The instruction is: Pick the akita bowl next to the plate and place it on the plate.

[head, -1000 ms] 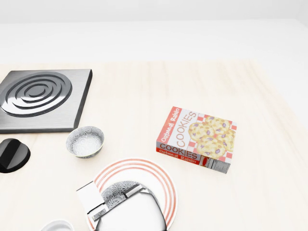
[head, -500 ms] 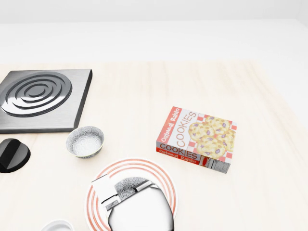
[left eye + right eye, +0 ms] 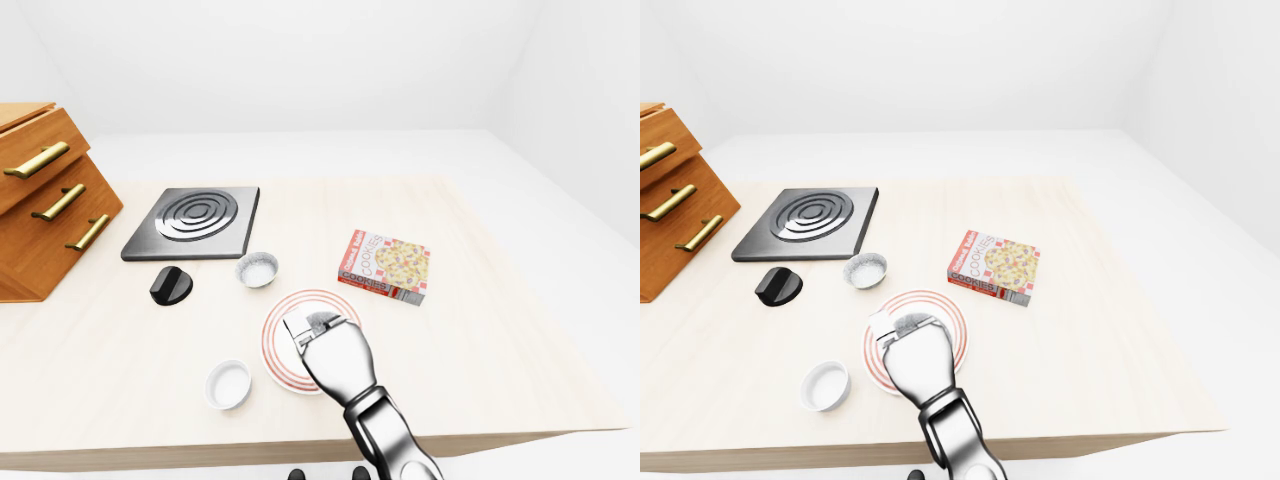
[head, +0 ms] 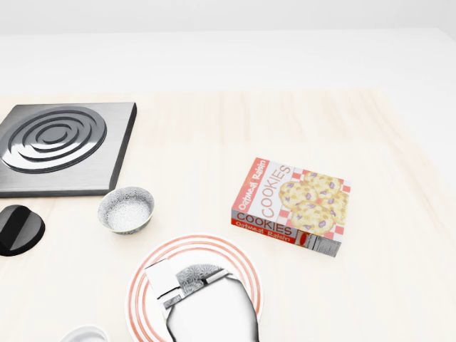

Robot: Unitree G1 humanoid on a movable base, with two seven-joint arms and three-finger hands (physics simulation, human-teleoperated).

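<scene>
Placing phase of the task; the grasp has been made. A small grey-speckled akita bowl with a pale interior (image 4: 126,209) stands upright on the pale wooden bench (image 4: 214,121). It lies just beside the upper-left edge of the round white plate with red rings (image 4: 241,265), apart from it and not on it.

The right hand (image 4: 201,303), white-shelled on a metallic forearm, enters from the bottom of the head view and is seen over the plate's lower half, hiding much of it. Its tip points toward the top of the view and lies near the bowl, to the bowl's lower right, without touching it. The hand is seen from behind, so how far its fingers are spread cannot be told. A second grey-speckled bowl is seen in its hold, over the plate, and the first bowl is plainly free of it. The left hand does not appear.

Bystanders:
- a red-and-white box of cookies (image 4: 292,203), to the right of the plate
- a dark square hotplate with concentric rings (image 4: 60,142)
- a black knob (image 4: 18,229)
- a plain white small bowl (image 3: 228,384), at the plate's lower left in the left-eye view

The next move probably calls for setting the held bowl down on the plate. The fingers would then open to release the held bowl. No further lift is needed, the bowl being already over the plate.
</scene>
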